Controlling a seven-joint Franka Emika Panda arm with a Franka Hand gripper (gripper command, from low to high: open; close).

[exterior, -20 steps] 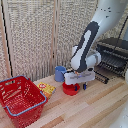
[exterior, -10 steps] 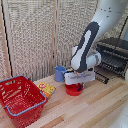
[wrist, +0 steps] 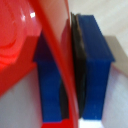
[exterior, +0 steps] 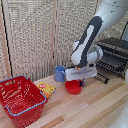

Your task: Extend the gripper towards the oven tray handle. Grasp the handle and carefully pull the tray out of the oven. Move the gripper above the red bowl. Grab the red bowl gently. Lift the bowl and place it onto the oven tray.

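Note:
My gripper (exterior: 80, 82) is down at the red bowl (exterior: 73, 87), which sits low by the wooden table in front of the white arm. In the wrist view the two blue fingers (wrist: 95, 65) are shut on the bowl's thin red rim (wrist: 54, 40), one finger inside and one outside. I cannot tell whether the bowl rests on the table or is just off it. The oven (exterior: 119, 46) stands at the exterior view's right. Its dark wire tray (exterior: 113, 62) sticks out of the front, apart from the bowl.
A blue cup (exterior: 60, 74) stands just behind the bowl. A large red mesh basket (exterior: 20, 97) sits at the exterior view's left, with a yellow item (exterior: 46, 89) beside it. A long dark ribbed strip (exterior: 102, 78) lies below the tray. A slatted screen stands behind.
The gripper stays at the red bowl. Gripper and bowl have shifted only slightly toward the exterior view's right.

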